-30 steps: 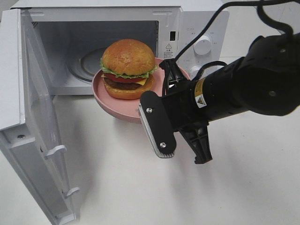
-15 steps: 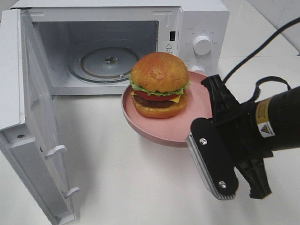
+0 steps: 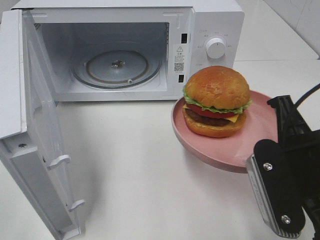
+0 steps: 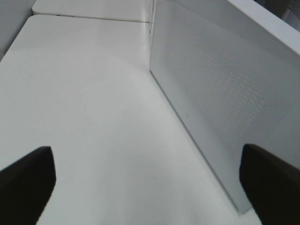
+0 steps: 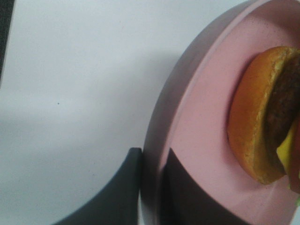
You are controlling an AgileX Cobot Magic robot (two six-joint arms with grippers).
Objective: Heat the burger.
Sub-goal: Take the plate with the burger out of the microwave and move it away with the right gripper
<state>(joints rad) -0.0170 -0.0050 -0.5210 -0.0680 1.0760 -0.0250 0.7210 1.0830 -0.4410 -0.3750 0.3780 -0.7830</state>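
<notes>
- The burger (image 3: 216,101) has a glossy golden-brown domed top bun, a frill of green lettuce under it, then red tomato, a corner of yellow cheese, a dark patty and a paler bottom bun.
- It stands upright, dome up, its layers stacked straight from bottom bun to top; seen from above it is round, so I can name no long axis across the table.
- It sits on the pink plate (image 3: 227,150), on the half nearer the microwave, with bare pink rim showing on the side toward my right arm.
- My right gripper (image 5: 150,187) is clamped on the plate's rim — one finger under the edge, the other on the upper face, as my right wrist view shows, where the bottom bun (image 5: 251,126) lies close by.
- The plate with the burger is held in front of the microwave's (image 3: 210,20) control panel, just below the dial (image 3: 216,48), outside the oven.
- The microwave's door (image 3: 35,135) hangs wide open; inside the cavity lies only the round glass turntable (image 3: 117,67).
- My left gripper (image 4: 150,185) is spread wide with nothing between its fingers — it hangs over the white table (image 4: 84,108) beside the door's (image 4: 220,93) dotted panel.
</notes>
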